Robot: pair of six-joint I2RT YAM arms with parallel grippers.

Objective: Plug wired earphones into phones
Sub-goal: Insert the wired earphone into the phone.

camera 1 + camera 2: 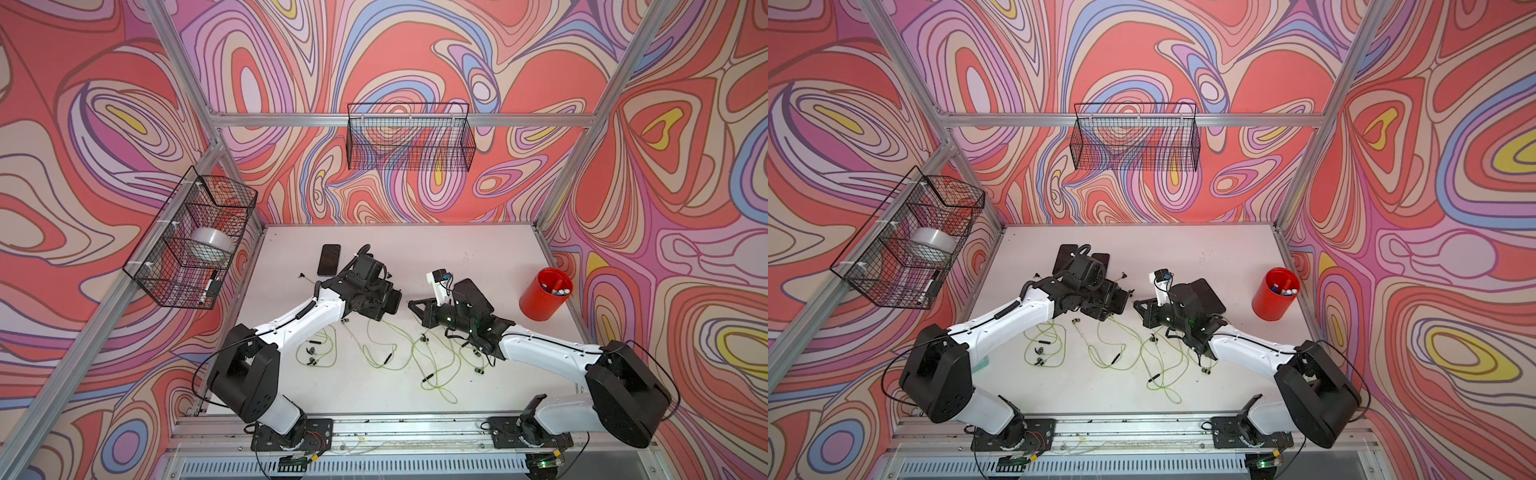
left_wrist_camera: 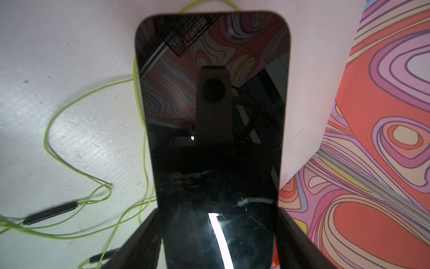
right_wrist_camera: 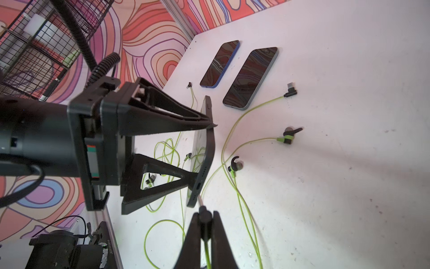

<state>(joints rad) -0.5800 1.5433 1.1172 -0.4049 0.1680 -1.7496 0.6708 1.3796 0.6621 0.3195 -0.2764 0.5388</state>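
Note:
My left gripper (image 2: 217, 244) is shut across the width of a black phone (image 2: 209, 116) and holds it on edge above the table. In the right wrist view the left gripper (image 3: 204, 152) and that phone (image 3: 201, 144) face me. My right gripper (image 3: 205, 215) is shut on an earphone plug (image 3: 205, 217). The plug's metal tip sits right at the phone's lower end; whether it is inside the port I cannot tell. In both top views the two grippers (image 1: 392, 301) (image 1: 411, 306) meet mid-table. Two more phones (image 3: 220, 64) (image 3: 250, 78) lie flat beyond. Yellow-green earphones (image 1: 390, 353) sprawl on the table.
A red cup (image 1: 544, 295) holding markers stands at the table's right side. Wire baskets hang on the back wall (image 1: 409, 137) and the left wall (image 1: 195, 237). Loose earbuds (image 3: 233, 166) (image 3: 288, 136) and an angled plug (image 3: 290, 92) lie near the flat phones.

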